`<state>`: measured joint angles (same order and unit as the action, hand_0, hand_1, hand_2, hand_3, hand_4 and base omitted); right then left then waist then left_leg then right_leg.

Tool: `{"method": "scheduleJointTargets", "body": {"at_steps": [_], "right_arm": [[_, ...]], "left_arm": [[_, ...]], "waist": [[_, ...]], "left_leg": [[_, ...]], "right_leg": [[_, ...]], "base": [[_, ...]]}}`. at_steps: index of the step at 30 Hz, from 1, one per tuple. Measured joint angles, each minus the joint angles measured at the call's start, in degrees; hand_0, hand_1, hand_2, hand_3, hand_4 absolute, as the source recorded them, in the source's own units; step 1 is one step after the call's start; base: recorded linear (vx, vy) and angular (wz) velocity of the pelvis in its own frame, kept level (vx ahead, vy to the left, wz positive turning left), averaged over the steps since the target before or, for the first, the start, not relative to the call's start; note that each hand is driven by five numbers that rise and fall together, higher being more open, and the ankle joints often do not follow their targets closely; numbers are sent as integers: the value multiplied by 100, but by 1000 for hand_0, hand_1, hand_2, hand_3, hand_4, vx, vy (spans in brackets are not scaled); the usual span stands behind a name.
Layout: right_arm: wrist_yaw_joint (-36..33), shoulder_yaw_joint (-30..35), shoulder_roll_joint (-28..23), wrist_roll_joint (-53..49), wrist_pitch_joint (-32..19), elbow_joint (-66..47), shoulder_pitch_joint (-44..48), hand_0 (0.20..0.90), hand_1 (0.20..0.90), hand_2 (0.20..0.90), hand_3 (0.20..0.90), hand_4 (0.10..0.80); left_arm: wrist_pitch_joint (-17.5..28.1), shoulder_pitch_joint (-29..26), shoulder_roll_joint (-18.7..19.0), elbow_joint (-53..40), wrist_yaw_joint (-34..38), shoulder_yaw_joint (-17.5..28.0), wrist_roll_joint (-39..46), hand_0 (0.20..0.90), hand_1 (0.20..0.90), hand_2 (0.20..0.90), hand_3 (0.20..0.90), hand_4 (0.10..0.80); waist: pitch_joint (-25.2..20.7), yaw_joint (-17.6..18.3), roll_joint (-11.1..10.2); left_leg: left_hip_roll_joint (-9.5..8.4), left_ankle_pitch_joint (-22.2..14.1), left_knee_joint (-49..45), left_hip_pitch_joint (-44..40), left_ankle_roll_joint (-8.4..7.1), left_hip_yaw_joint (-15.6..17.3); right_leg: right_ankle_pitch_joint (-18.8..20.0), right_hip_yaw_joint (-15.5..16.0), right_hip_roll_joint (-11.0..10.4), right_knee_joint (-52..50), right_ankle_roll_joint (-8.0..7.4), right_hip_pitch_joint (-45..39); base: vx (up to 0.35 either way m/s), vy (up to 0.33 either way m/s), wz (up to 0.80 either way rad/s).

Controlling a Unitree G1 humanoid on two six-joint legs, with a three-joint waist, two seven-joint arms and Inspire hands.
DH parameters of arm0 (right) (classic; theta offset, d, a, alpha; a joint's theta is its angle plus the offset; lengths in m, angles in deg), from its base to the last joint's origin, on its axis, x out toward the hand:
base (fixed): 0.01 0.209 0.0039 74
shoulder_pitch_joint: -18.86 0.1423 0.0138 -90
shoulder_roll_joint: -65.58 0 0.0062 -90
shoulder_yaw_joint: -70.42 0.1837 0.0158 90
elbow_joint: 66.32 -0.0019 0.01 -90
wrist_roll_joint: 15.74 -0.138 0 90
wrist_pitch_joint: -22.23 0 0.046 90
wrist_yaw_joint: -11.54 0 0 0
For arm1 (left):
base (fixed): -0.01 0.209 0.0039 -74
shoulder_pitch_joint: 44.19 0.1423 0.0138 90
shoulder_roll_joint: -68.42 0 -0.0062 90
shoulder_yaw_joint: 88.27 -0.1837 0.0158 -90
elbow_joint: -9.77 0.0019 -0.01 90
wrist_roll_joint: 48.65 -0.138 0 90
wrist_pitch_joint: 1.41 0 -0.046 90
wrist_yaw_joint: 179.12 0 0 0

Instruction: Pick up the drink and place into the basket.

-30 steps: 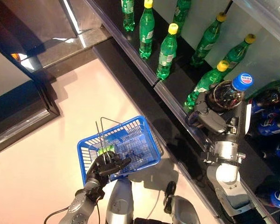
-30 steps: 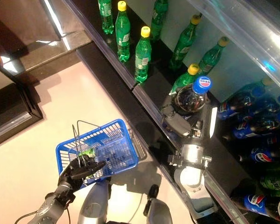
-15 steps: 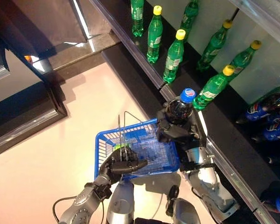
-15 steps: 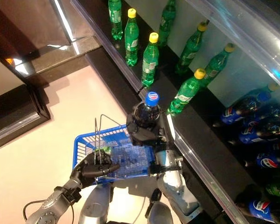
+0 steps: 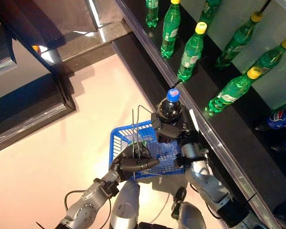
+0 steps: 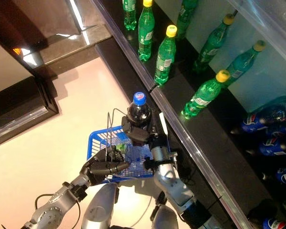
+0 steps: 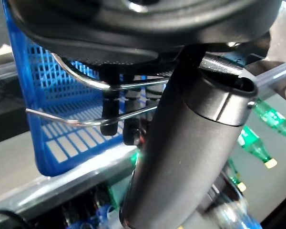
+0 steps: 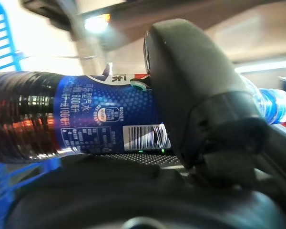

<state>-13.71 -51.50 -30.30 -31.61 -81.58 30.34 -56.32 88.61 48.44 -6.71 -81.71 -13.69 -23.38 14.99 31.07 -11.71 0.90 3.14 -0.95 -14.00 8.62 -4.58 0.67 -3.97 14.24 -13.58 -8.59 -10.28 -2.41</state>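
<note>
A pale floor runs beside a dark display shelf where green bottles stand in rows. The left hand curls round the wire handles of the blue basket, holding it off the floor. The right hand is clamped round the dark cola bottle, blue cap up, above the basket's shelf-side rim.

Basket is showing as blue plastic mesh with thin bare-metal wire handles. Cola bottle is looking like clear glossy plastic, printed film label. Right hand is reading matt dark plastic. Shelf is reflecting, glossy black. Floor is looking smooth, shiny.
</note>
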Motion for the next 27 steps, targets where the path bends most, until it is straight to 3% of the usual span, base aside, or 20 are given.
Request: {"method": "scheduleJointTargets", "body": {"at_steps": [6,14,17,27], "right_arm": [[118,-91,-40,605,618,1284,77,300,300,300,200,100],[756,-379,-106,1190,1615,2091,350,300,300,300,200,100],[1046,-537,-211,1492,1883,2239,561,300,300,300,200,100],[2006,-1182,-219,2530,2297,2912,1425,300,300,300,200,100]], "left_arm": [[-78,-62,14,0,-461,-107,243,300,300,300,200,100],[-109,-63,30,0,-922,-91,300,300,300,300,200,100],[-309,-43,84,1,-940,-128,287,300,300,300,200,100],[-640,-150,-222,1,-1050,-146,293,300,300,300,200,100]], "waist": [[2,-86,14],[-1,-211,40],[-1,-212,40],[-1,-430,40]], "left_leg": [[-57,19,5,162,29,-109],[-64,26,13,146,39,-131],[-73,35,9,114,47,-179],[-110,52,10,130,46,-292]], "right_leg": [[-11,112,-32,21,-16,80],[-10,144,-30,38,-18,43],[-11,211,-27,53,-19,-33],[-17,303,-33,75,-26,-91]], "base": [[-15,9,9],[10,-15,1],[17,-45,8],[13,-34,5]]}}
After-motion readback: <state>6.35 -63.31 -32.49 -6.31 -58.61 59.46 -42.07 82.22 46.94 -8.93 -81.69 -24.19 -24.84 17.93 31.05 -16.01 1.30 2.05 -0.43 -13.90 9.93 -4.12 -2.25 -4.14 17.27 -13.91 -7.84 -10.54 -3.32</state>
